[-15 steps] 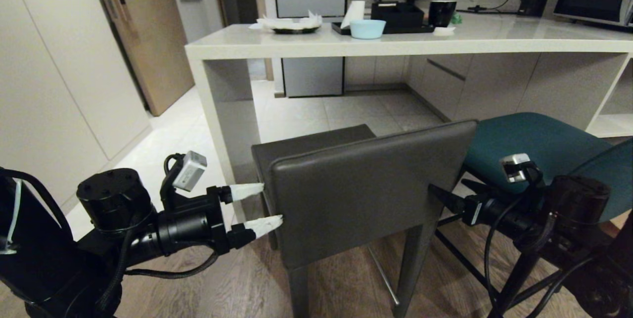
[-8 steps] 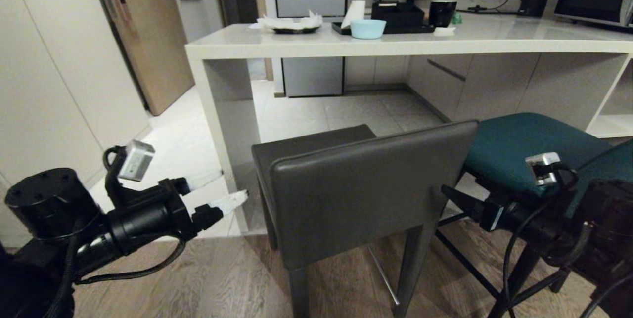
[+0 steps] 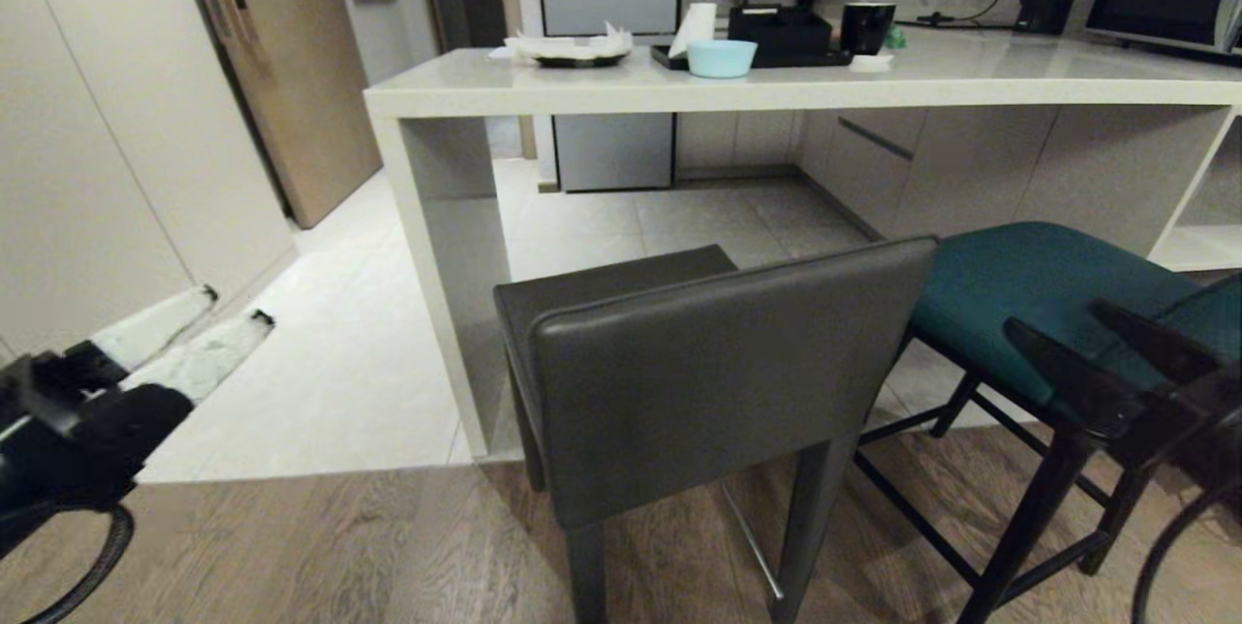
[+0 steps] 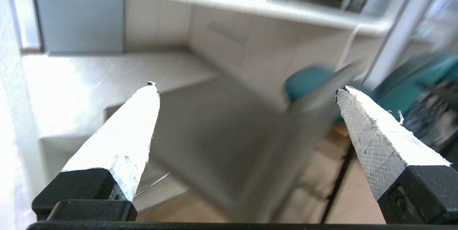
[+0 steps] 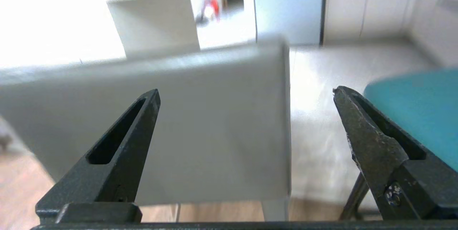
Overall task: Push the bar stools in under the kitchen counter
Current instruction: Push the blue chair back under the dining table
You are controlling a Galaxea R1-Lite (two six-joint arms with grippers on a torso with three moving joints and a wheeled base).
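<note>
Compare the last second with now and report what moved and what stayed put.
Both arms pulled back from the dark grey leather stool: the left gripper swung out to the left, the right gripper drew back to the right, both open and empty. The grey stool, the teal leather stool and the pale stone kitchen counter have not shifted.

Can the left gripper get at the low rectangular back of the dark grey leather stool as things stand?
Probably yes: the left gripper is open, apart to the left of the stool's back, with only bare floor between them.
</note>
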